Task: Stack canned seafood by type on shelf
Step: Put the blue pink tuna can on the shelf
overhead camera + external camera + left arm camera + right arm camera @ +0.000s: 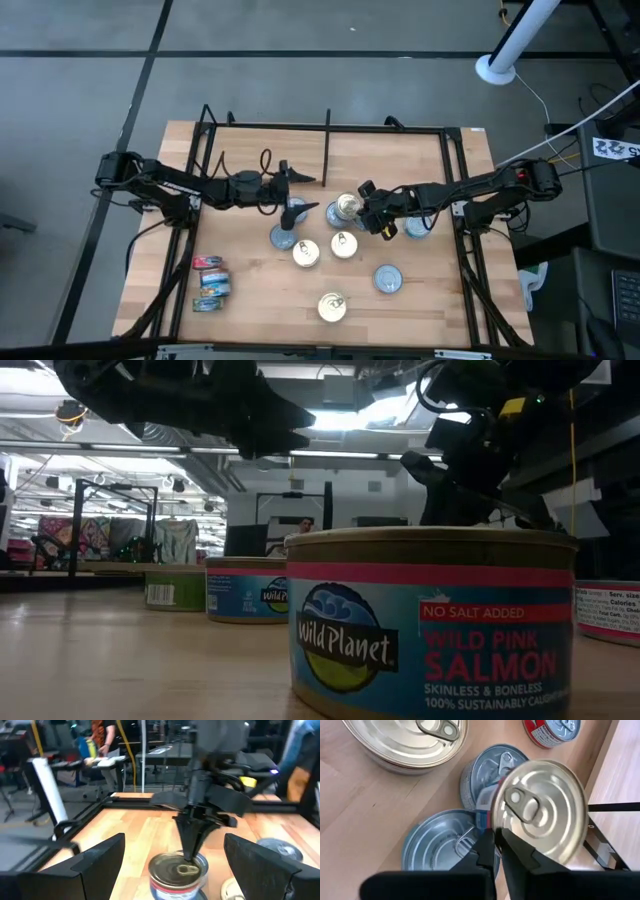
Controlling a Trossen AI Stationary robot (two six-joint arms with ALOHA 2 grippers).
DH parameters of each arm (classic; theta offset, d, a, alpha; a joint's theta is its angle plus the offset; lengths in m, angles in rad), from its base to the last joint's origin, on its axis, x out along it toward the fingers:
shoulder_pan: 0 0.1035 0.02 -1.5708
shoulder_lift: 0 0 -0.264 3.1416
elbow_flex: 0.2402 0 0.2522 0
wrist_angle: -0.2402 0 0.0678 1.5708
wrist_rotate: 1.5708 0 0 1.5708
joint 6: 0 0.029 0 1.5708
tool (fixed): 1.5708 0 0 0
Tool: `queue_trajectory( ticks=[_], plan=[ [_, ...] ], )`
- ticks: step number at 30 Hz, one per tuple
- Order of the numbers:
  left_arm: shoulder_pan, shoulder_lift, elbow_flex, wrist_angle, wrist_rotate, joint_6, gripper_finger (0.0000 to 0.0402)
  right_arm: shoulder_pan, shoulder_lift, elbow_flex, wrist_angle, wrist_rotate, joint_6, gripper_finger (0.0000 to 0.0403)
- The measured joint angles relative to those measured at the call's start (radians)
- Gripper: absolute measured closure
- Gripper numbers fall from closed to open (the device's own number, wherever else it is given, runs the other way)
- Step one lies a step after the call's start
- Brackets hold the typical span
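- The right end effector (366, 208) pinches the rim of a gold-topped tin (347, 207), fingers closed on it, above the middle of the shelf (400, 160).
- Silver-blue tins (440, 840) lie directly under it.
- The left end effector (296, 195) hovers just beside, fingers spread and empty.
- More gold-topped tins (320, 250) sit nearer the surface's front edge; the right arm looks best placed to stack there.

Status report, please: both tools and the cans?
Right tool shut on gold-top can, above blue-top cans. Left tool open, nearby. Shelf cluttered with cans.
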Motion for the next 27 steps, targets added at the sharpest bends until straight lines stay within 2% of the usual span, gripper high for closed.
queue_trajectory(
  ticks=[8, 22, 25, 27],
  plan=[
    [-0.057, 0.0, 0.0, 0.017, 0.0, 0.199, 0.0066, 0.0, 0.005, -0.005, -0.02, -0.008, 0.004, 0.0401],
    [-0.061, 0.003, 0.028, 0.037, -0.004, 0.217, 0.0066, 0.0, 0.003, -0.005, -0.008, 0.0, 0.004, 0.0401],
    [-0.061, 0.037, 0.058, 0.035, -0.005, 0.229, 0.0066, 0.0, 0.003, -0.004, -0.006, 0.001, 0.004, 0.0401],
    [-0.06, 0.082, 0.101, 0.035, -0.005, 0.185, 0.0066, 0.0, 0.003, -0.003, -0.007, 0.001, 0.004, 0.0401]
  ],
)
